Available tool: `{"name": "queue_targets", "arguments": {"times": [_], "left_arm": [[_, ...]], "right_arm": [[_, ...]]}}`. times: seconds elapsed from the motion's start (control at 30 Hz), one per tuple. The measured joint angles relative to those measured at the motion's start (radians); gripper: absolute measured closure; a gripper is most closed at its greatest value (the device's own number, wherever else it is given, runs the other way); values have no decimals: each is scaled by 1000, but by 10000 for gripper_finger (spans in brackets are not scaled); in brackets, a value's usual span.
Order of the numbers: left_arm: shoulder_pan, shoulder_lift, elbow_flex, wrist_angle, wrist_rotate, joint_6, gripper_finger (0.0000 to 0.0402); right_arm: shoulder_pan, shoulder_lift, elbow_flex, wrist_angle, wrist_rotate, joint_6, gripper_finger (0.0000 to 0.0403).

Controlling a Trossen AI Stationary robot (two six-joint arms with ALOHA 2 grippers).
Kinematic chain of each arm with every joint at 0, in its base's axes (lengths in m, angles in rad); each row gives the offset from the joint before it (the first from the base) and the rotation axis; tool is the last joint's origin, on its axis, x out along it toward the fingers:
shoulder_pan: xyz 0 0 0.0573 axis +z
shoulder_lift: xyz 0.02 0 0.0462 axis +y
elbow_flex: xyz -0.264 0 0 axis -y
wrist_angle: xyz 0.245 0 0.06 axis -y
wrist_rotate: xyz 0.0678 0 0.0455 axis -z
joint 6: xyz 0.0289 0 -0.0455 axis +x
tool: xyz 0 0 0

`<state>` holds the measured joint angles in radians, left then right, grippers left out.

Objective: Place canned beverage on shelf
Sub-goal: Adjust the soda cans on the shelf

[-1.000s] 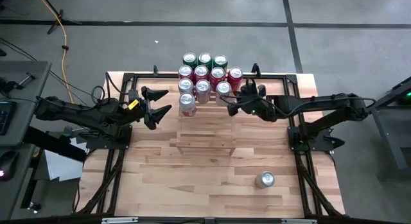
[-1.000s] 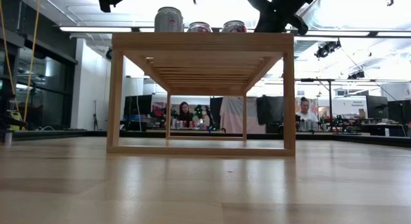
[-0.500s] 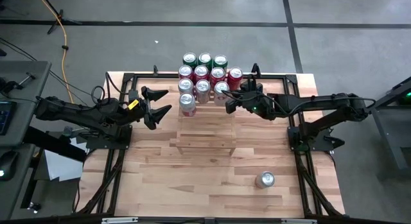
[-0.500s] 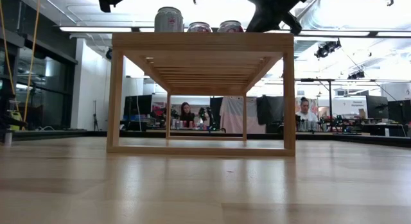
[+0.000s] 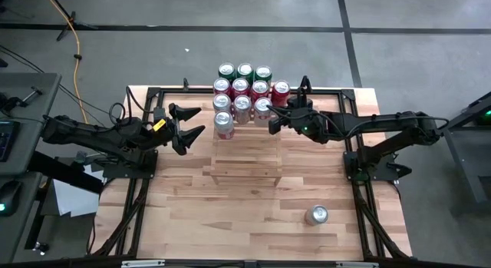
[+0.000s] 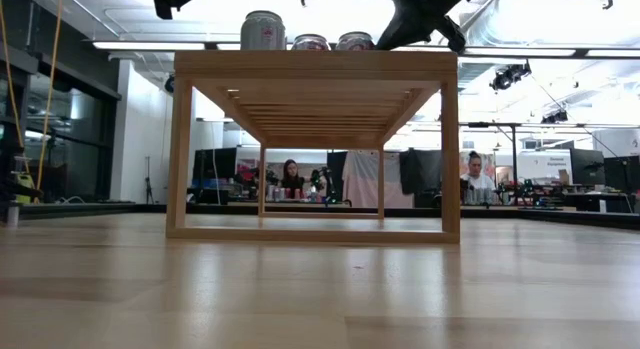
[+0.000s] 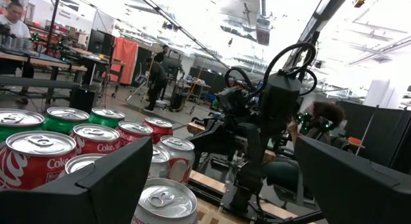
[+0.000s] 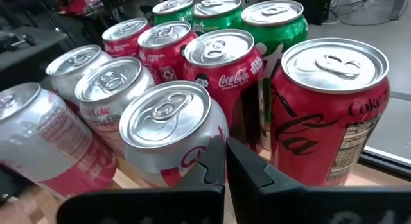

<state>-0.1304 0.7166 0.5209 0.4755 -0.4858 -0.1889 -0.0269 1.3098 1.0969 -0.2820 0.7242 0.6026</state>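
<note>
The wooden slatted shelf (image 5: 245, 157) stands mid-table, also seen in the low view (image 6: 315, 67). Several green, red and silver cans stand upright on its far part. My right gripper (image 5: 271, 124) is shut, its tips at a silver can (image 5: 263, 107) in the cluster's near right corner, next to a red can (image 8: 327, 115). My left gripper (image 5: 198, 120) hangs open left of the shelf, short of another silver can (image 5: 223, 124), touching nothing. One more can (image 5: 316, 215) stands on its base on the tabletop, near right. My right gripper (image 8: 225, 161) has its shut fingertips against the upper side wall of the silver can, on the side facing the red can. The fingers come from the table's right, slanting down. The can stands upright on the shelf's slats.
Dark frame rails (image 5: 357, 157) run along both sides of the table. Bare tabletop (image 5: 230, 214) lies between the shelf and the near edge. In the low view, people sit at desks in the room beyond the table.
My right gripper has turned at the wrist and swung its shut fingertips a little toward the table's left. The silver can beside them has slid along the shelf toward its neighbours, staying upright.
</note>
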Motion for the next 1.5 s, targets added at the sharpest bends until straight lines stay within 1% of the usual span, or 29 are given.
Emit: {"name": "queue_targets", "arguments": {"times": [0.47,0.63,0.73,0.93,1.03,1.1,1.17,1.3,1.4,1.5], "left_arm": [[0,0,0,0,0,0,30],[0,0,0,0,0,0,30],[0,0,0,0,0,1,30],[0,0,0,0,0,1,30],[0,0,0,0,0,0,30],[0,0,0,0,0,0,30],[0,0,0,0,0,0,30],[0,0,0,-1,0,1,30],[0,0,0,-1,-10,0,30],[0,0,0,0,-24,0,30]], "right_arm": [[0,0,0,18,0,0,403],[0,0,0,19,-25,-2,403],[0,0,0,19,-46,-17,403],[0,0,0,15,-40,-68,403],[0,-15,0,-43,-39,-97,403],[0,-33,0,-126,-28,-68,403],[0,-46,0,-230,-1,-10,403],[-8,-46,0,-416,85,124,403],[-44,-36,0,-459,122,180,403],[-95,-37,1,-432,162,171,403]]}}
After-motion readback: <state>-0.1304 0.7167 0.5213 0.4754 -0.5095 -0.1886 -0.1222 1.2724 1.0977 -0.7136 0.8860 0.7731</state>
